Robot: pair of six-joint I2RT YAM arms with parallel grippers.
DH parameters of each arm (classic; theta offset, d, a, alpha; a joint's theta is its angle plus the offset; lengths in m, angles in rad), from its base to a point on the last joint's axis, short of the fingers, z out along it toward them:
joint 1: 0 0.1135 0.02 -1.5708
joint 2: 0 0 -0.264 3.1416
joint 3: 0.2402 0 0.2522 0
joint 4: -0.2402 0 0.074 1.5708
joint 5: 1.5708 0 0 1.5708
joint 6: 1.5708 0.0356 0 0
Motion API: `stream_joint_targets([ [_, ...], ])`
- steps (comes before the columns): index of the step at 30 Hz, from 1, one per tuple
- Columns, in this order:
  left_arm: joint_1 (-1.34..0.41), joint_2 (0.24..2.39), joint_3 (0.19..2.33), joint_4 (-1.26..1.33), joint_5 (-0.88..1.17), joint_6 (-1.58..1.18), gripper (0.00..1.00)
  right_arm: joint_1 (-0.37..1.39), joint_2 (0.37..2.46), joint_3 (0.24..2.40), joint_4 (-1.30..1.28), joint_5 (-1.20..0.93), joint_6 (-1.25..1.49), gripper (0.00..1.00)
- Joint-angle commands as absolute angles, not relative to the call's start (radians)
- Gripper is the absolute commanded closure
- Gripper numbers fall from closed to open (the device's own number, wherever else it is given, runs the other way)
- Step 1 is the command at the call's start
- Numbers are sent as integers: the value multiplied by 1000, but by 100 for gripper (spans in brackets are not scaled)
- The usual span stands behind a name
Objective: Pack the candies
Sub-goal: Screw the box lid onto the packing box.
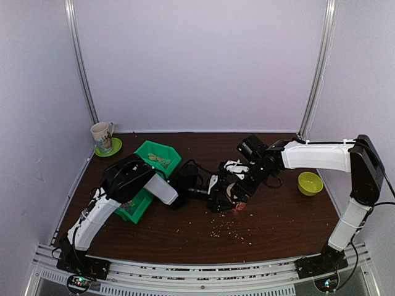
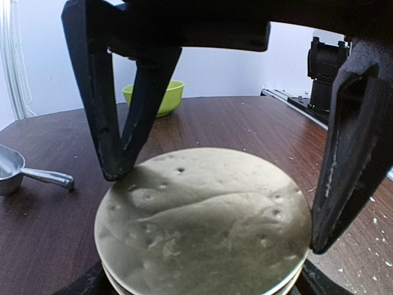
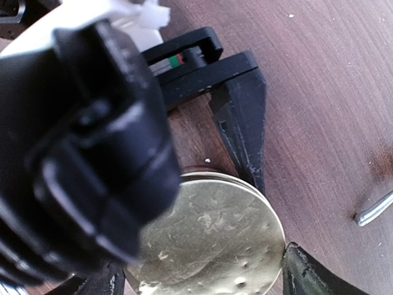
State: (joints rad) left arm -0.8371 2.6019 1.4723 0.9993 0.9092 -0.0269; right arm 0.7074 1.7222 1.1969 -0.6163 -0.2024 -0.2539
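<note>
Grips the round gold metal lid [image 2: 202,236] rim to rim with the left gripper [image 2: 218,209], plain from both wrists. Cannot tell the jaws of the right gripper [image 1: 239,190]; half hidden at its own camera by a blurred black bulk [image 3: 80,153]. Shows the small mixed-colour candies [image 1: 159,161] solely from above, inside the green plastic bin [image 1: 163,148], well apart.

Scuffed gold lid [image 2: 202,221]; lime-green bowl [image 1: 310,183]; tan candies [image 1: 159,161] in a bright green bin [image 1: 145,152]; dark brown wood-grain table [image 1: 290,222]; white patterned mug [image 1: 102,132]; green saucer [image 1: 115,149]; silver scoop [image 2: 24,173].
</note>
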Motion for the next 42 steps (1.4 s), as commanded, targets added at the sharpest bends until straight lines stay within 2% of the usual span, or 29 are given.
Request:
stream_joint_targets([
  [1,-816,2699,1392,819,783,17,19,711,1727,1173,-598,-200,-207,18],
  [6,-816,2686,1380,806,717,20,19,713,1725,1173,-578,-194,-173,23],
  [12,-816,2669,1376,758,600,24,20,712,1743,1201,-557,-157,-74,23],
  [18,-818,2653,1378,708,480,15,20,716,1781,1251,-539,-91,88,22],
  [22,-819,2645,1364,718,468,14,20,718,1794,1274,-520,-65,156,18],
  [29,-820,2647,1353,738,487,17,20,716,1729,1258,-525,-86,119,0],
  [36,-817,2649,1350,741,560,60,20,698,1629,1229,-612,-108,-45,1],
  [42,-803,2648,1327,773,796,122,17,693,1540,1203,-685,-166,-312,0],
])
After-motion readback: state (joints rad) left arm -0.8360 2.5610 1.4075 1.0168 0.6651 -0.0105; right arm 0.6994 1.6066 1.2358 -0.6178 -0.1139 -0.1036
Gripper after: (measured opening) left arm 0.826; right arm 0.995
